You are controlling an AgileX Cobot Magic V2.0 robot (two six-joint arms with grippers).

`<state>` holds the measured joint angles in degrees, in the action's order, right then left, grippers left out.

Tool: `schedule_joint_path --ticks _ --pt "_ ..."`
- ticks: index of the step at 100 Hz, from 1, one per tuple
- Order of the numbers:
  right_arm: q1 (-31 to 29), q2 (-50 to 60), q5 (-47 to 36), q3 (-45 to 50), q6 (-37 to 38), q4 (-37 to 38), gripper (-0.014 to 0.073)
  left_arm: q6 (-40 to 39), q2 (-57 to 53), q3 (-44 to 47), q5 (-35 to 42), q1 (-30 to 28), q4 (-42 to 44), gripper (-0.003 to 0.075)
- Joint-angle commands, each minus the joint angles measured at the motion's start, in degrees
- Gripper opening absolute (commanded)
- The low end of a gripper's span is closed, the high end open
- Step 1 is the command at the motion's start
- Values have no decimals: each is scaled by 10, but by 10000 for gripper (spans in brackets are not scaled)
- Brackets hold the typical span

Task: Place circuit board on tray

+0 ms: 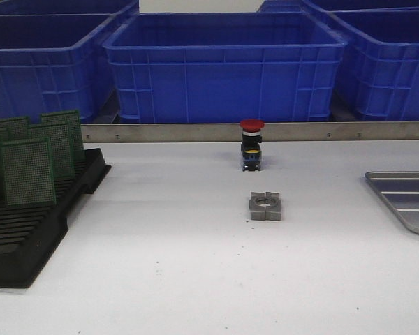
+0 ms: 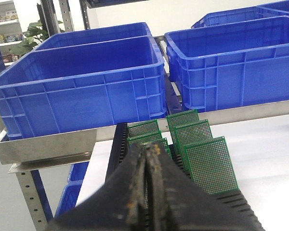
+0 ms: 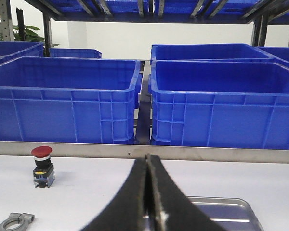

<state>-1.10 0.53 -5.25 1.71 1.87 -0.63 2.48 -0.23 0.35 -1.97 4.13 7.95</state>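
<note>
Several green circuit boards (image 1: 29, 171) (image 2: 209, 163) stand upright in a black slotted rack (image 1: 28, 237) at the table's left. The silver-grey tray (image 1: 408, 199) (image 3: 231, 211) lies at the right edge with nothing on it. Neither gripper shows in the front view. In the left wrist view my left gripper (image 2: 148, 150) is shut and holds nothing, its tips over the near end of the rack, in front of the boards. In the right wrist view my right gripper (image 3: 148, 158) is shut and holds nothing, hanging above the table just beside the tray.
A red-capped push button (image 1: 251, 144) (image 3: 42, 166) stands mid-table. A grey metal clamp block (image 1: 265, 206) lies in front of it. Big blue bins (image 1: 223, 66) line a metal ledge (image 1: 265, 131) behind the table.
</note>
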Motion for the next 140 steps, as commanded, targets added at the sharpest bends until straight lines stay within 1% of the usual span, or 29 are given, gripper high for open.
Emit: schedule_joint_path --ticks 1,31,40,50,64,78,90,97,102,116,140 --pt "0 10 -48 2 0 6 -67 -6 -18 22 45 -2 -2 -19" --pt "0 10 -48 2 0 6 -67 -7 -18 18 53 -2 -4 -19" --pt "0 10 -48 2 0 6 -67 -7 -18 -3 36 -2 -30 -19" --pt "0 10 -48 2 0 6 -67 -7 -9 -52 -22 -2 -42 -19" --pt "0 10 -48 2 0 6 -67 -7 38 -163 -140 -2 -48 -19" --pt "0 10 -48 2 0 6 -67 -5 125 -289 -255 -2 -50 -19" --pt "0 10 -48 2 0 6 -67 8 222 -394 -373 -2 -51 -19" --pt "0 10 -48 2 0 6 -67 9 274 -445 -426 -2 -51 -19" --pt "0 10 -48 2 0 6 -67 9 307 -477 -447 -2 -51 -19" --pt "0 10 -48 2 0 6 -67 9 377 -518 -454 -2 -51 -19" --pt "0 10 -48 2 0 6 -67 9 440 -524 -449 -2 -50 -15"
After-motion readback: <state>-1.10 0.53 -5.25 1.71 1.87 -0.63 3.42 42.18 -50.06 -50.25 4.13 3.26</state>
